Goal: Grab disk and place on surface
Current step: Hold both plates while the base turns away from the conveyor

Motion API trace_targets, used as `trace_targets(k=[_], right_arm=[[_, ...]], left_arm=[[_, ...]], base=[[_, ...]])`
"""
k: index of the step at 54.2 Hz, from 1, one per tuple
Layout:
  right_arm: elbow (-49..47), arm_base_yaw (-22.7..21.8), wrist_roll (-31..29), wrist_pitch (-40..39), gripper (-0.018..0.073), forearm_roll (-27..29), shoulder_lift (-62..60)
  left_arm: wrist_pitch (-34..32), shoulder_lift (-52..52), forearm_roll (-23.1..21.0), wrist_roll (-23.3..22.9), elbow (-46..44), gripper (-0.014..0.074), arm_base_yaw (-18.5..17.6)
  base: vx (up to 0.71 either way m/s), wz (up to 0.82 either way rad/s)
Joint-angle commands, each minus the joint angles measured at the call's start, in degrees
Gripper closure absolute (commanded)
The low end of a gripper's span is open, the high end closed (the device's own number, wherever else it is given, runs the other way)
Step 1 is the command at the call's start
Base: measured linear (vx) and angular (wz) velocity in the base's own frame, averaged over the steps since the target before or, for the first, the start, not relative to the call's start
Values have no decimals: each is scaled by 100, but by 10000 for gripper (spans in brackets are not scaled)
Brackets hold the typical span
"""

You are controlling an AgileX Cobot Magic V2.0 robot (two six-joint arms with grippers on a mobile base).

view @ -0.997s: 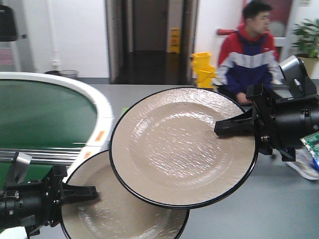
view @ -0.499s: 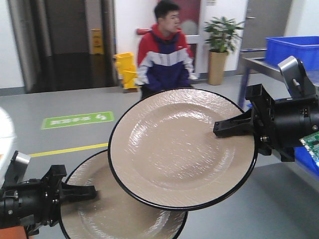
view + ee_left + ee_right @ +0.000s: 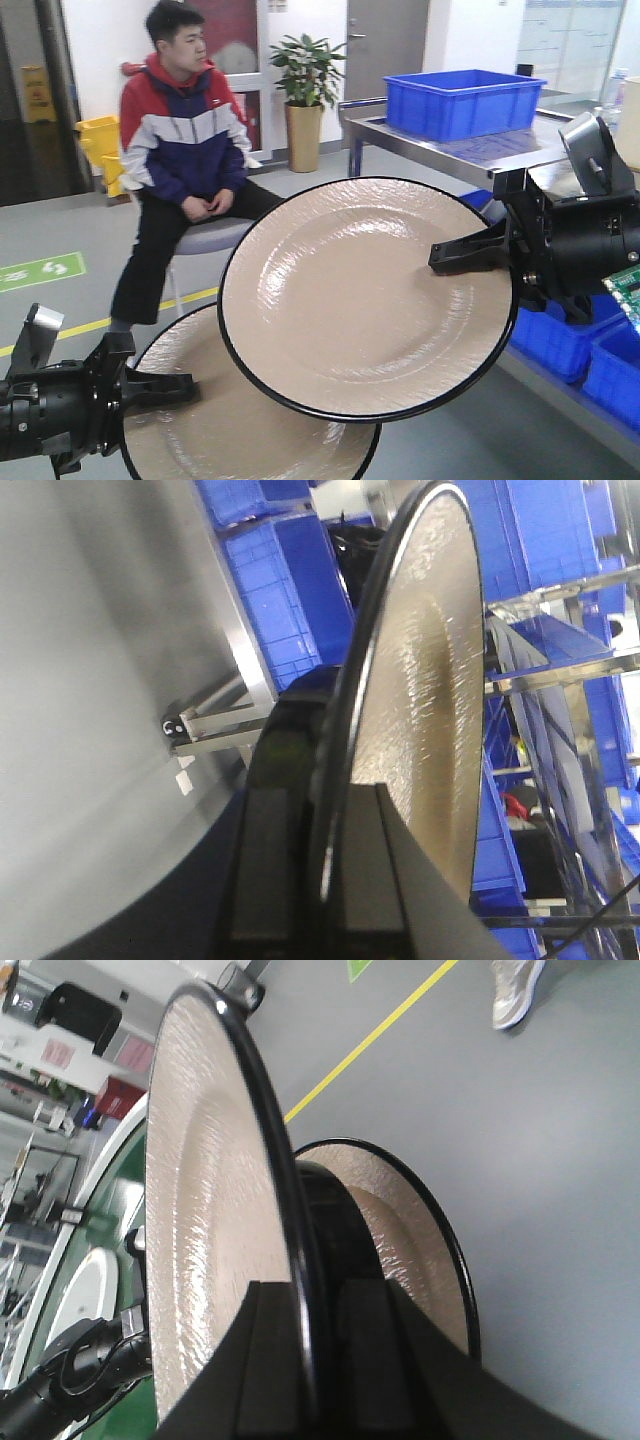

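Note:
Two beige disks with black rims are held in the air. The upper disk [image 3: 365, 295] is tilted toward the front camera, and my right gripper [image 3: 445, 258] is shut on its right rim. The lower disk [image 3: 230, 420] sits partly behind it, with my left gripper [image 3: 185, 388] shut on its left rim. In the left wrist view its disk [image 3: 430, 680] shows edge-on between the left gripper [image 3: 335, 800]. In the right wrist view the right gripper [image 3: 305, 1295] pinches the rim of its disk [image 3: 200, 1210], with the other disk [image 3: 420, 1250] behind. The glossy surface [image 3: 480, 148] lies at the right rear.
A man [image 3: 185, 150] sits on a stool at the left rear, beside a potted plant [image 3: 305, 90]. A blue crate [image 3: 465, 100] stands on the tabletop, and more blue crates [image 3: 590, 350] sit below it. The green conveyor belt [image 3: 95, 1230] shows in the right wrist view.
The whole background has swept left: the green conveyor left the front view, the man shifted left, and the table with blue crates came in at the right. Both grippers keep their disks.

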Motion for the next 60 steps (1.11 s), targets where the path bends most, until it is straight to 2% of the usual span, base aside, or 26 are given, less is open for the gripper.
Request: trace_targets(k=[1, 21, 60], right_arm=[[-227, -23, 12, -214, 564, 687, -216], [-227, -23, 12, -214, 564, 687, -216], [-227, -23, 12, -220, 564, 687, -216]], left_arm=[[395, -278, -668, -87, -165, 598, -5], [395, -278, -668, -87, -165, 598, -5], [403, -278, -668, -87, -165, 598, -5]], base=[[31, -32], [34, -10], [42, 17]])
